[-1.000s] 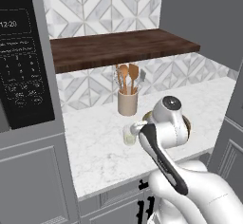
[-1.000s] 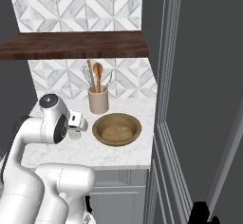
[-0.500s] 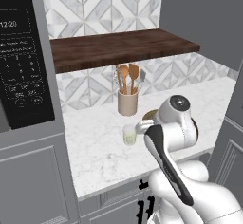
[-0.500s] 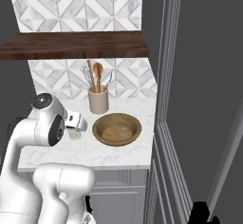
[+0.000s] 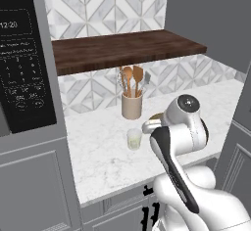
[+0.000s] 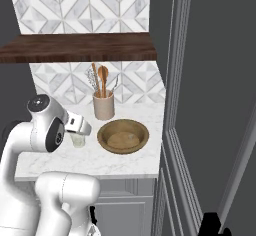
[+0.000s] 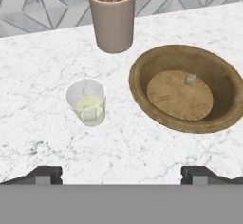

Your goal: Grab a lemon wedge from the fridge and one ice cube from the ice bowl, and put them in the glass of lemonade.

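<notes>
Over marble counter (image 7: pixel 42 66), hand (image 7: pixel 121 173) hangs spread wide, holding nothing.

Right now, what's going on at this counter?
The white arm's gripper hangs open and empty above the marble counter, looking down at the glass of lemonade and the wooden ice bowl beside it. One small ice cube lies in the bowl; something pale sits in the lemonade, but I cannot tell what. A tan crock of wooden spoons stands behind them against the tiled wall.
</notes>
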Robot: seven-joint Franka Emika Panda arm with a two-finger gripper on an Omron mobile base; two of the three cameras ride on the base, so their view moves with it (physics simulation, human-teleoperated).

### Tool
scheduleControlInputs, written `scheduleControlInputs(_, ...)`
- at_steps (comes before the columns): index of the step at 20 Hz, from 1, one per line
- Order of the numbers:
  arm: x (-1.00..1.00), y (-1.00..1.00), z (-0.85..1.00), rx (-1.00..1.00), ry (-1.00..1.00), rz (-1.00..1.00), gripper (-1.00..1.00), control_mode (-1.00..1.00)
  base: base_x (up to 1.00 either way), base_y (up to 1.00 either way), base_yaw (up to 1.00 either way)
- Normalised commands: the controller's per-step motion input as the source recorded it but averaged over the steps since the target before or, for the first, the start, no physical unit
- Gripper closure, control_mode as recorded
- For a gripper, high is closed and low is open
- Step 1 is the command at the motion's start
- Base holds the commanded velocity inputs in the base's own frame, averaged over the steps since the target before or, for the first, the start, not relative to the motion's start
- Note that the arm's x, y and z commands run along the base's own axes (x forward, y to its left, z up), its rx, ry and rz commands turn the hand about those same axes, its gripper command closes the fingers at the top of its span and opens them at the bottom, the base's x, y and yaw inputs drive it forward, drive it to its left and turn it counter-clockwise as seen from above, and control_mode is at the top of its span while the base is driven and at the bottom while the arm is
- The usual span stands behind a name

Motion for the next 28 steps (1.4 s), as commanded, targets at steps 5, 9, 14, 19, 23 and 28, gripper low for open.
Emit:
scheduleControlInputs(5,-0.04,-0.2,-0.13,0.0,-0.04,0.0,-1.0,-1.0,0.0,0.0,0.0)
scheduleControlInputs(9,-0.08,-0.18,-0.42,0.0,0.0,0.0,-1.0,-1.0,0.0,0.0,0.0)
scheduleControlInputs(14,-0.52,0.0,-0.56,0.0,0.0,0.0,-1.0,-1.0,0.0,0.0,0.0)
scheduleControlInputs(19,-0.9,0.0,-0.49,0.0,-0.04,0.0,-1.0,-1.0,0.0,0.0,0.0)
scheduleControlInputs(23,-0.76,0.0,-0.32,0.0,-0.1,0.0,-1.0,-1.0,0.0,0.0,0.0)
scheduleControlInputs(28,-0.01,0.0,0.0,0.0,-0.11,0.0,-1.0,-1.0,0.0,0.0,0.0)
